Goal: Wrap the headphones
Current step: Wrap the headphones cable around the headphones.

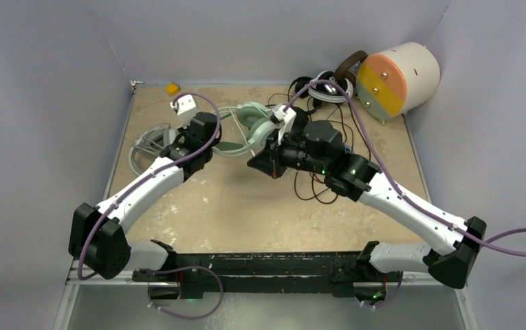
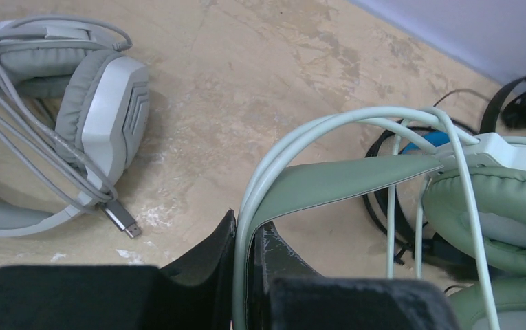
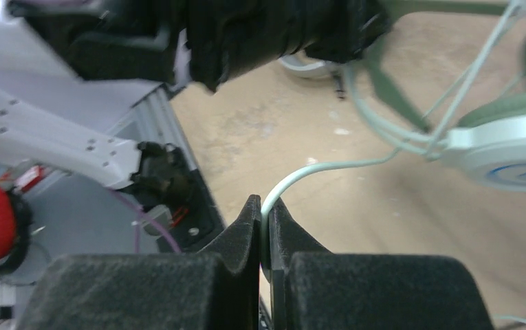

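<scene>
The mint-green headset (image 1: 249, 120) is held up over the table. My left gripper (image 1: 224, 146) is shut on its headband (image 2: 342, 182), and the thin mint cable loops over the band beside the ear cup (image 2: 494, 199). In the left wrist view the left gripper (image 2: 249, 230) pinches the band's edge. My right gripper (image 1: 256, 163) is shut on the mint cable (image 3: 315, 168), which runs from my right gripper (image 3: 263, 213) up to the ear cup (image 3: 514, 148). The white-grey headset (image 1: 148, 144) lies at the left, with its cable wound round it and its USB plug (image 2: 122, 220) loose.
Black headsets (image 1: 315, 89) with tangled cables lie at the back, one with a blue band (image 2: 432, 137). A brown headband (image 1: 348, 63) leans by the cream cylinder (image 1: 397, 75) at the back right. A yellow block (image 1: 172, 88) sits at the back left. Grey walls surround the table.
</scene>
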Tool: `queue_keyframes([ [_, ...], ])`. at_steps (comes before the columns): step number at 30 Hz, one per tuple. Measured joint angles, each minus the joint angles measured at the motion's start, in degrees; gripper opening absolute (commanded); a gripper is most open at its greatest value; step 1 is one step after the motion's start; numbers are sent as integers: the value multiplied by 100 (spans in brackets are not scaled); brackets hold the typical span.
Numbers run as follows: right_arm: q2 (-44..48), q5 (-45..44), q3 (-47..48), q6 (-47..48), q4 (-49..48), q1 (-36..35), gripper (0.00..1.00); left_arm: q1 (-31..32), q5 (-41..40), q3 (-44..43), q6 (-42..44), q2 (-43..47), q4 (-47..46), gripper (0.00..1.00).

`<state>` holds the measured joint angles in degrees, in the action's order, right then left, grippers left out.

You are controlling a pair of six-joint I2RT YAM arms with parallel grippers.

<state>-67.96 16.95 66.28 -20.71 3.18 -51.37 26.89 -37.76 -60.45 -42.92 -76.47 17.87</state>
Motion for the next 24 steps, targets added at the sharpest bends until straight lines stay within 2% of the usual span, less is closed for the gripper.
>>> queue_keyframes([
  [5, -603, -1036, 1115, 584, 1458, 0, 0, 376, -505, 350, 573, 162, -269, 0],
  [10, -966, -2074, 1261, 990, 2308, 57, 0, 693, -905, 645, 1397, 407, -345, 0],
  [17, -997, -2706, 1279, 1285, 2573, 297, 1, 1386, -997, 645, 2267, 562, -280, 0],
  [24, -1008, -2946, 1314, 1462, 2658, 385, 5, 1508, -612, 645, 2723, 918, 68, 0],
])
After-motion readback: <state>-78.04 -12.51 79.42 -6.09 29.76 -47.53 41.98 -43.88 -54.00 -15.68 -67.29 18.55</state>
